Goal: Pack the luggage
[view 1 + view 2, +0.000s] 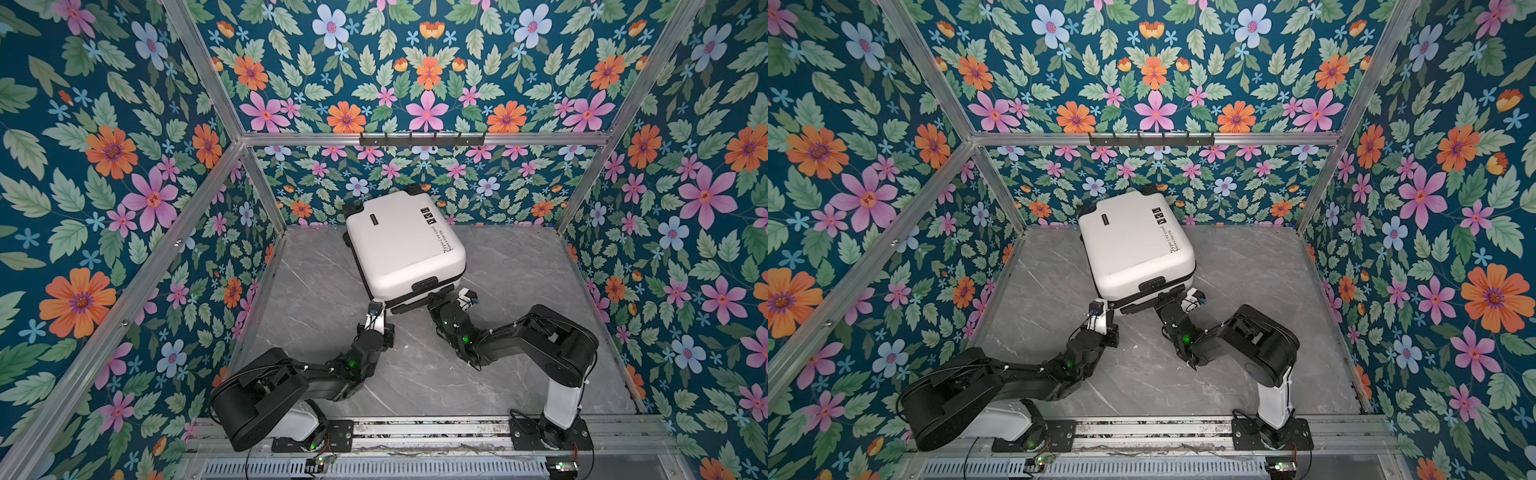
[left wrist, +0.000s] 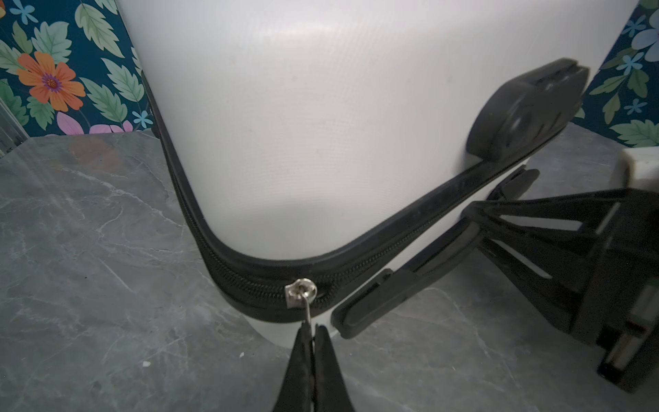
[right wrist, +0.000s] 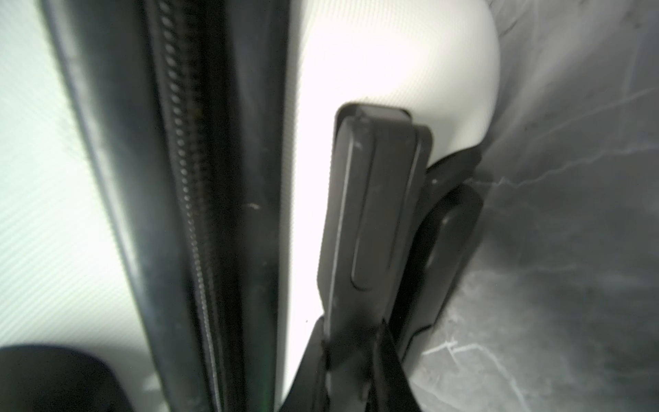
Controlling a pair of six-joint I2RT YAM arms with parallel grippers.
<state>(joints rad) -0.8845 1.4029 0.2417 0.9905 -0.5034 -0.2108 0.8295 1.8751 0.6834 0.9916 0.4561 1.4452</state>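
Observation:
The luggage (image 1: 403, 245) (image 1: 1133, 245), a white hard-shell suitcase, lies closed on the grey marble table in both top views, one near corner towards the arms. My left gripper (image 2: 313, 326) (image 1: 383, 309) is shut on the thin metal zipper pull (image 2: 306, 310). The pull hangs from the silver slider (image 2: 300, 289) at that rounded corner. My right gripper (image 3: 354, 328) (image 1: 434, 297) is shut on the black handle (image 3: 378, 199) (image 2: 403, 281) on the suitcase's near side. The black zipper band (image 3: 192, 214) runs beside the handle. The wheels (image 1: 415, 190) point to the back wall.
The table (image 1: 316, 291) is enclosed by floral walls and an aluminium frame on three sides. A black hook rail (image 1: 422, 139) is mounted on the back bar. Both arm bases sit on the front rail (image 1: 415, 432).

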